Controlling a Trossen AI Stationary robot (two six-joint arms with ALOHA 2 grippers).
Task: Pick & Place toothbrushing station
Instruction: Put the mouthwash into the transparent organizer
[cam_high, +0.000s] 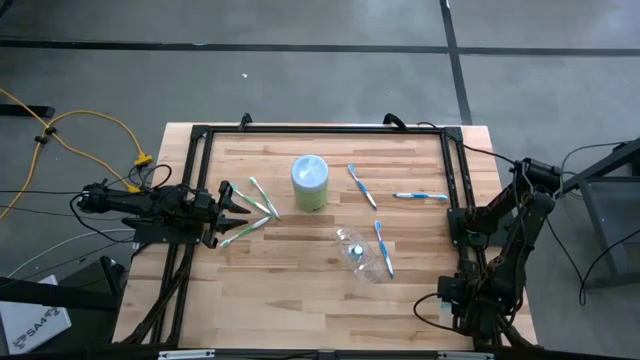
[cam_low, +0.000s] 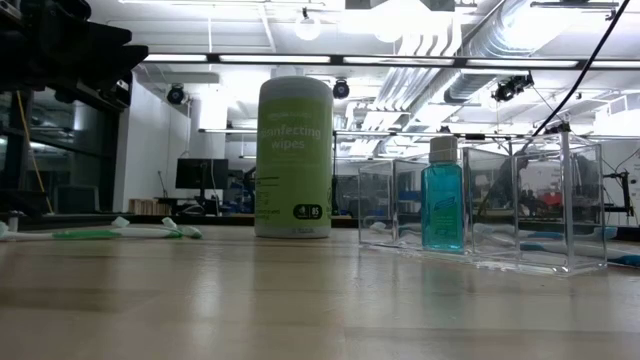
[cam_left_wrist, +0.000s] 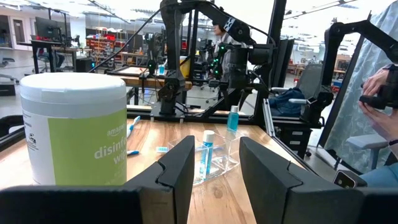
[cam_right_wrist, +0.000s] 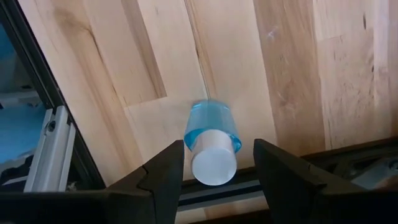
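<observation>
Pale plank tabletop (cam_high: 300, 290), smooth wood grain. Landmark: cylindrical green-white wipes canister (cam_high: 309, 183), matte label, white lid. Clear ribbed plastic container (cam_high: 361, 254) just right-front of canister; teal bottle (cam_low: 442, 207) upright inside. Slim green-white toothbrushes (cam_high: 262, 196) left of canister, blue-white toothbrushes (cam_high: 362, 185) right. Left gripper (cam_high: 240, 201) beside green brushes, parted, empty. Right gripper (cam_right_wrist: 214, 163) far right-front of canister, parted around blue white-capped bottle (cam_right_wrist: 211, 142); contact unclear.

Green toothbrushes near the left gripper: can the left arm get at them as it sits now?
Probably yes. The left gripper is open, raised well above the table, with the green toothbrushes just ahead of its fingers. The wipes canister stands beyond them, not between.
</observation>
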